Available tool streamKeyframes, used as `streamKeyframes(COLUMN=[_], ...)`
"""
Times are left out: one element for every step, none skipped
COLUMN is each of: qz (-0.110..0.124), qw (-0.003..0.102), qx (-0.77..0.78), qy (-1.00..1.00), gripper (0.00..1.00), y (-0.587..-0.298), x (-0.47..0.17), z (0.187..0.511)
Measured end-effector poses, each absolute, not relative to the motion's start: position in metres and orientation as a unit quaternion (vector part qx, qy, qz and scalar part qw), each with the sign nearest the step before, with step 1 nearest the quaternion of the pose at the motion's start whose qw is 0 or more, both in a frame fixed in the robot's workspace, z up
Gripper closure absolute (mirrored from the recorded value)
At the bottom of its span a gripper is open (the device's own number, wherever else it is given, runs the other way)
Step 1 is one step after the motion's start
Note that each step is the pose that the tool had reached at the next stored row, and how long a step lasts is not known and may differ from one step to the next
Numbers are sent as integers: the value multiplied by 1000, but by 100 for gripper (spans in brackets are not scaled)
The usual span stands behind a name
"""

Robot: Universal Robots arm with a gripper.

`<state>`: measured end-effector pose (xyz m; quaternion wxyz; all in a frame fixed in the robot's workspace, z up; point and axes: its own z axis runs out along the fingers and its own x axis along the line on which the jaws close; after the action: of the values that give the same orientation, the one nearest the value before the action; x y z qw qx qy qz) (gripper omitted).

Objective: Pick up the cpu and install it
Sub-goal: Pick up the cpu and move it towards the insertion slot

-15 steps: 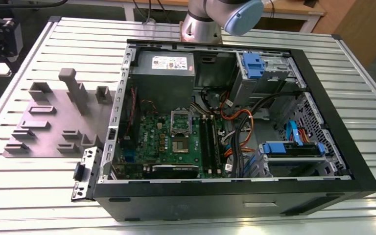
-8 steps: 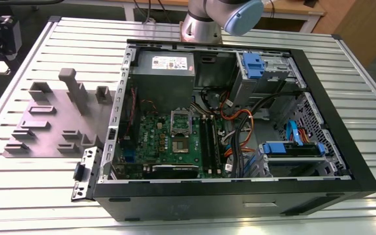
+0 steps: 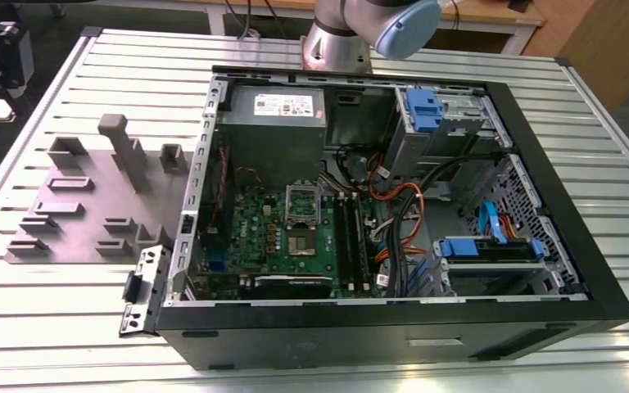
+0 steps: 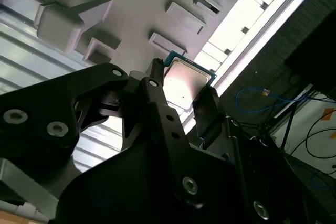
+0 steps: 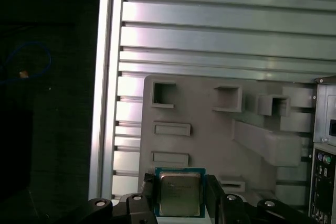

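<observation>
Claw [image 5: 179,186] clenched on cpu [image 5: 179,195], gripping 2 opposite edges, over grey fixture tray [image 5: 210,140].

- cpu [image 5: 180,192]: dull silvery metal top, smooth with a faint sheen; thin teal-green rim.
- gripper [image 5: 181,188]: matt black fingers [image 5: 212,192], with small bright metal screw heads.
- fixture tray [image 5: 210,129]: pale grey plastic, smooth and matt.
- table [image 3: 52,327]: ribbed bare metal with a brushed look, softly reflective.
- computer case [image 3: 402,344]: matt black outer shell, bare grey sheet metal inside.
- motherboard [image 3: 292,237]: green board, slightly glossy.
</observation>
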<state>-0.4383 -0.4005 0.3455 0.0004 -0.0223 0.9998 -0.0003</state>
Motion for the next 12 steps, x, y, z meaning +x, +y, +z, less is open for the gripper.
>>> streamKeyframes(qz=[0,0,-1,-1,-1,-1,-1,-1,-1,-1,-1,-1], qw=[0,0,0,0,0,0,0,0,0,0,0,0], qx=[-22,-22,-22,-22,-22,-22,-22,-22,-22,-22,-22,-22], qy=[1000,1000,1000,1000,1000,1000,1000,1000,1000,1000,1000,1000], gripper=[53,53,53,53,53,53,53,53,53,53,53,53], y=[-400,-400,-400,-400,-400,-400,-400,-400,-400,-400,-400,-400], x=[-438,-438,-438,-438,-438,-438,-438,-438,-438,-438,-437,-437], z=[346,346,346,346,346,346,346,346,346,346,346,346])
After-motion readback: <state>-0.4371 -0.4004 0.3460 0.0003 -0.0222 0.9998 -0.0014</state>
